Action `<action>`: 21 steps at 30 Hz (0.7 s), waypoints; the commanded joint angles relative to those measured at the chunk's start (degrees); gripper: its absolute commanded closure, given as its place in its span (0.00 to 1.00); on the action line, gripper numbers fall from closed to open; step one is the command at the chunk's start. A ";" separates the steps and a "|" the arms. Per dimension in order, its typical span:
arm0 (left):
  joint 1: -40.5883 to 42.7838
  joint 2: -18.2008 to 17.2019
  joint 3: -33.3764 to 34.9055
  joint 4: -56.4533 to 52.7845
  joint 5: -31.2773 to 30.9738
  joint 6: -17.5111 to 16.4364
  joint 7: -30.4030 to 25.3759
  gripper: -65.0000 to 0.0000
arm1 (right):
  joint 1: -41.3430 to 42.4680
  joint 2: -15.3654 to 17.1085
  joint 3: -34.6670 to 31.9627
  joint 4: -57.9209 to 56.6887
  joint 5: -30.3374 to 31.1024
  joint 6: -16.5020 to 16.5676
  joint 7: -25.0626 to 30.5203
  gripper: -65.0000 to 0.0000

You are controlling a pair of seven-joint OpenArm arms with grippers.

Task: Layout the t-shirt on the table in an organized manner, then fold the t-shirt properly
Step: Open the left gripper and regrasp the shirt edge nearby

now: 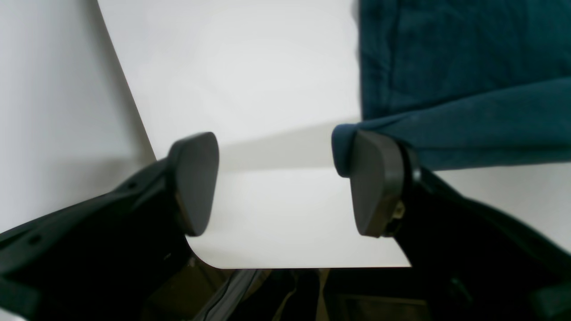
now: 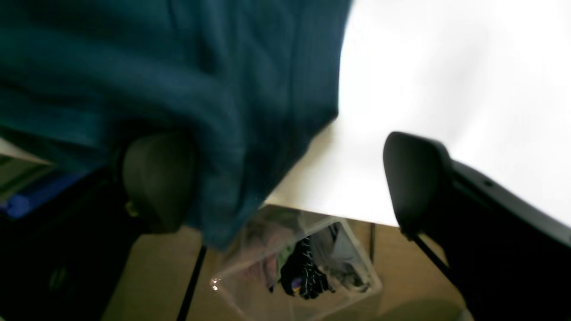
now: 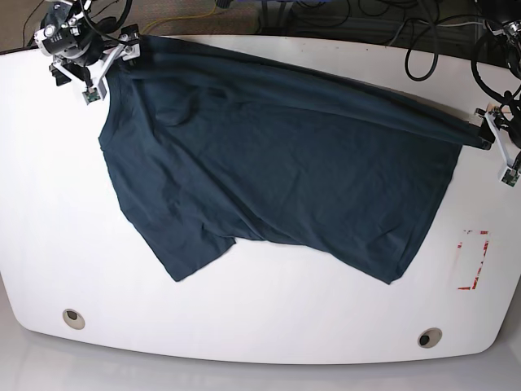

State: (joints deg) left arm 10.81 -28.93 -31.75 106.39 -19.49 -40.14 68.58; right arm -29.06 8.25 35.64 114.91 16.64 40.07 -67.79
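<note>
The dark teal t-shirt (image 3: 277, 171) lies spread across the white table (image 3: 260, 326), with a raised fold running along its far edge from one arm to the other. At the far left corner my right gripper (image 3: 104, 63) is open; in the right wrist view cloth (image 2: 200, 80) drapes over its left finger (image 2: 156, 178) and hangs partly into the gap of the gripper (image 2: 285, 178). My left gripper (image 3: 490, 130) is at the shirt's right end. Its jaws (image 1: 285, 183) stand part open, and a shirt corner (image 1: 446, 120) rests against the right finger (image 1: 374, 183).
A red tape rectangle (image 3: 474, 259) marks the table's right side. Two grommet holes (image 3: 73, 318) (image 3: 429, 337) sit near the front edge. Cables (image 3: 366, 16) lie beyond the far edge. A clear bin (image 2: 303, 263) of items stands on the floor below the table edge.
</note>
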 commanded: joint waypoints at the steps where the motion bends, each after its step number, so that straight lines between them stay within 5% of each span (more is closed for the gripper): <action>1: -0.39 -0.65 -0.38 0.73 0.10 0.14 -0.31 0.33 | 0.00 0.76 -0.96 0.82 -0.07 -0.07 0.32 0.00; 10: -0.92 1.72 -0.65 1.00 3.79 0.14 -0.31 0.34 | 0.00 0.41 -3.86 0.91 -0.07 -0.07 0.32 0.00; 21: -3.73 4.53 -9.70 1.35 5.20 0.14 -0.58 0.34 | 0.00 -0.38 -3.51 1.00 6.26 -0.07 0.32 0.00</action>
State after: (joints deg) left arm 7.53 -23.42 -38.98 106.41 -14.46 -40.14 68.51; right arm -28.88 7.27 31.79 114.93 22.00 40.07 -68.10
